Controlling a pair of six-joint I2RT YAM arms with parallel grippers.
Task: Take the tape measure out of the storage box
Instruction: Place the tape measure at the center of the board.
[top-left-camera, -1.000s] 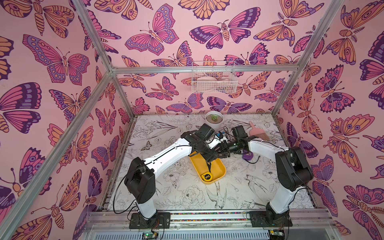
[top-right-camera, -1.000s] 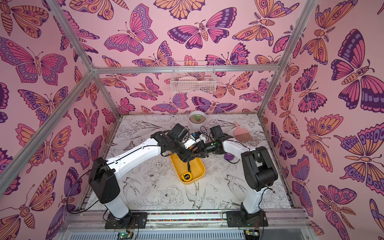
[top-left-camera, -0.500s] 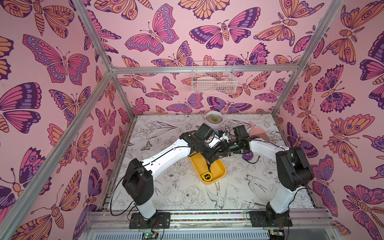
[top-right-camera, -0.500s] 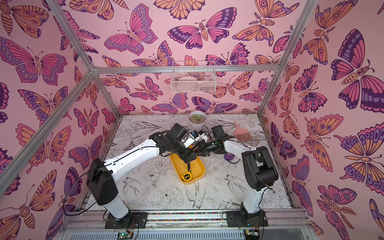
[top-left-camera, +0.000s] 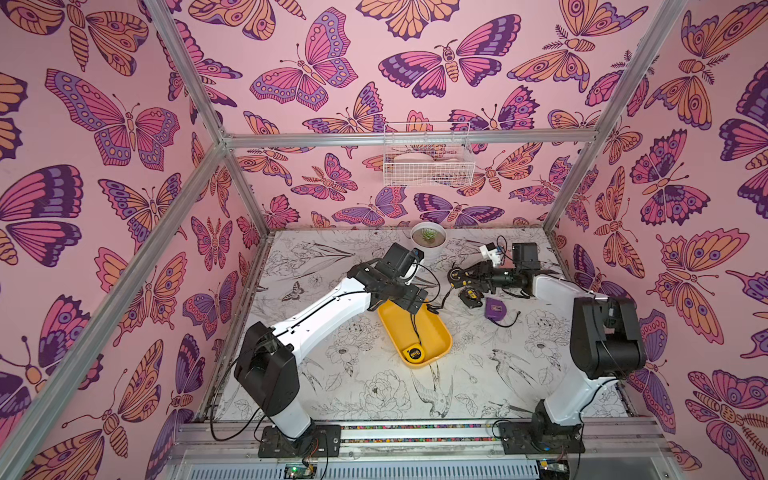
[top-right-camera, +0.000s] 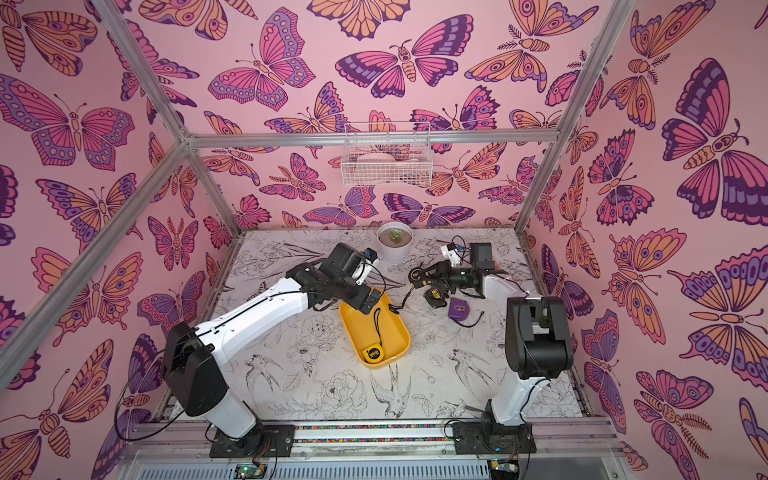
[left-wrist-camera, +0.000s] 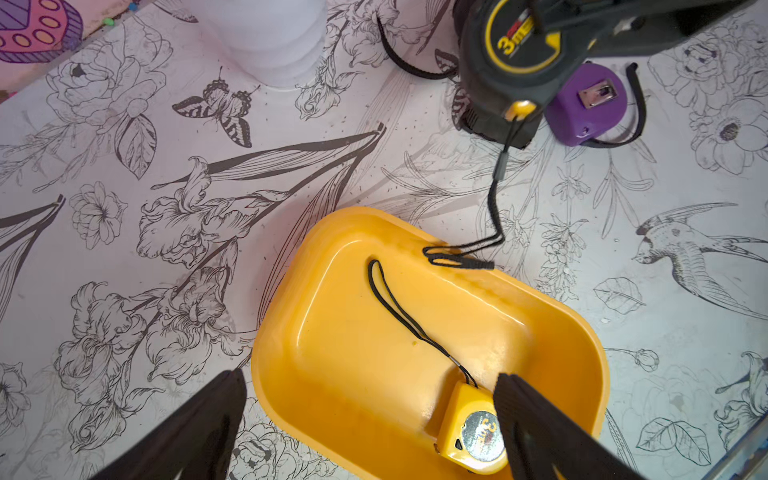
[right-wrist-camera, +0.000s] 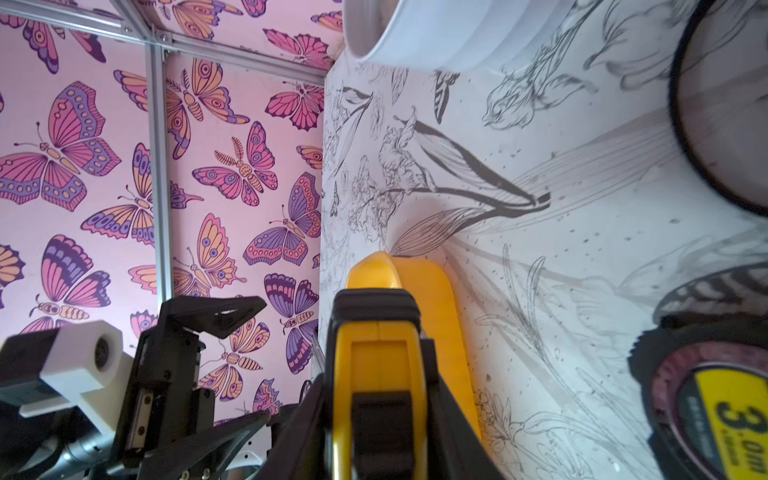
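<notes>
Between butterfly-papered walls (top-left-camera: 124, 124), the storage box (top-left-camera: 434, 332) sits on the flower-printed tabletop (top-left-camera: 374, 395).

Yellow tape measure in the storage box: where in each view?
Top view: yellow tape measure at the storage box's near end.
Top view: same spot.
Left wrist: in the box, partly behind a finger of the left tool.
Right wrist: not visible.
Landmark: storage box, all four.

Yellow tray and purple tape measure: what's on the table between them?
A black and yellow tape measure lies on the table between the yellow tray and the purple tape measure, seen in both top views.
</notes>
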